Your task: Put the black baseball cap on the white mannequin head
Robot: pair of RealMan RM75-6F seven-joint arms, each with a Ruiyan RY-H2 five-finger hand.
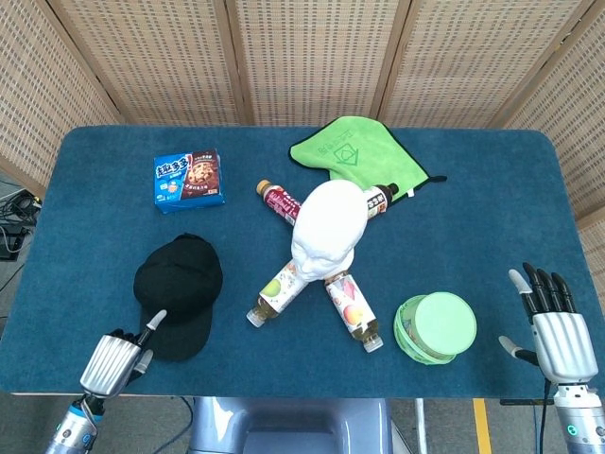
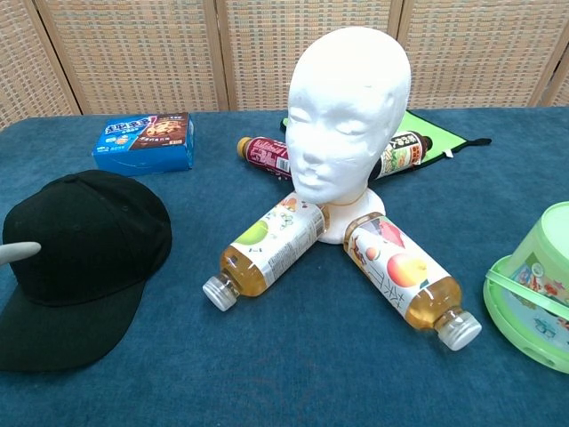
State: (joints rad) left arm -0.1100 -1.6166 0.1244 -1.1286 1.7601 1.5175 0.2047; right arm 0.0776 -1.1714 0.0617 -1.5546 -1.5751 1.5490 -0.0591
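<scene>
The black baseball cap [image 1: 178, 291] lies flat on the blue table at the front left, its brim toward the front edge; in the chest view the cap [image 2: 82, 253] fills the left side. The white mannequin head [image 1: 328, 227] stands upright at the table's middle, facing front, and the mannequin head [image 2: 349, 116] is bare. My left hand [image 1: 118, 357] hovers at the cap's front-left edge with nothing in it, one fingertip [image 2: 20, 253] reaching over the cap. My right hand [image 1: 551, 322] hangs at the front right, fingers spread and empty.
Juice bottles [image 1: 281, 293] [image 1: 351, 310] lie against the mannequin's base, with two more bottles [image 1: 280, 200] [image 1: 379, 199] behind it. A blue cookie box [image 1: 189, 180] sits back left, a green cloth [image 1: 354, 151] at the back, and a green lidded tub [image 1: 436, 327] front right.
</scene>
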